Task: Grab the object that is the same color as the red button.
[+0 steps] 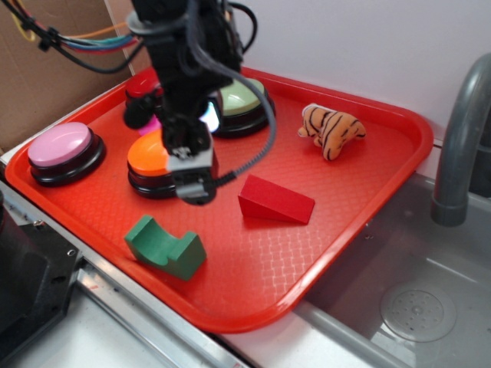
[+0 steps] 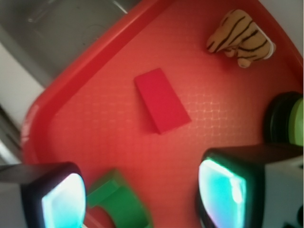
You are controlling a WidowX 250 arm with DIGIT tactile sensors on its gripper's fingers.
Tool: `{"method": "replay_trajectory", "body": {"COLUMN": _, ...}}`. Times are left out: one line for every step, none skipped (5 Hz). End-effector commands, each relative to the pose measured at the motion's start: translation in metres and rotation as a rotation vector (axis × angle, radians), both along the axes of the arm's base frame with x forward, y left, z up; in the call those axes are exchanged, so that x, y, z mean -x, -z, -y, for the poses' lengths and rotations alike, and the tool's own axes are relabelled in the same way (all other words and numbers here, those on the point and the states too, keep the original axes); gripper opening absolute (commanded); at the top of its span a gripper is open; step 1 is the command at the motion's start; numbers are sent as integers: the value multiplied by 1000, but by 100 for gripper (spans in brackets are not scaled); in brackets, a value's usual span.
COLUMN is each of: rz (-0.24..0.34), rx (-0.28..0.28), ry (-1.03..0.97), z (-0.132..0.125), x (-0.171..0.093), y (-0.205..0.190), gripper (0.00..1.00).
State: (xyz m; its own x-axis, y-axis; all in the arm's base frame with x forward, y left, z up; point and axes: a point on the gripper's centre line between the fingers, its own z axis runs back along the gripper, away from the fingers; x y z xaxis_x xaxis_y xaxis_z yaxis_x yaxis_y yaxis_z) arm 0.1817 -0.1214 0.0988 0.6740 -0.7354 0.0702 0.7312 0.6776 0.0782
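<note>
Gripper (image 2: 142, 194) jaws apart, empty — red wedge block (image 2: 162, 100) frame centre; red button (image 1: 143, 86) upper left, exterior view only.

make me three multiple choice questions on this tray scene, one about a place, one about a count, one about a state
1. Where does the red wedge block lie on the red tray?
A. on top of the orange button
B. on the tray floor between the green notched block and the tiger toy
C. in the sink

2. How many push buttons show in the exterior view?
A. two
B. four
C. six

3. What is the pincer doing?
A. open, holding nothing
B. shut on the wedge
C. shut on the tiger toy

Answers:
1 B: the green notched block is nearer the camera, the tiger toy farther.
2 B: pink, orange, green and a partly hidden red one.
3 A: both fingers stand apart over the tray.
</note>
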Motion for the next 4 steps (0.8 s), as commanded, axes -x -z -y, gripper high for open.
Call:
{"method": "replay_trajectory", "body": {"rz": -63, "rx": -24, "ry": 83, "z": -11, "x": -23, "y": 32, "gripper": 100}}
{"method": "replay_trajectory", "body": {"rz": -72, "rx": 7, "ry": 177, "z": -11, "x": -36, "y": 41, "gripper": 100}}
{"method": "replay_trajectory", "body": {"rz": -125, "rx": 13, "ry": 353, "z": -1, "x": -41, "y": 53, "gripper": 100}}
{"method": "replay_trajectory", "body": {"rz": -140, "rx": 11, "ry": 392, "z": 3, "x": -42, "y": 61, "gripper": 100}}
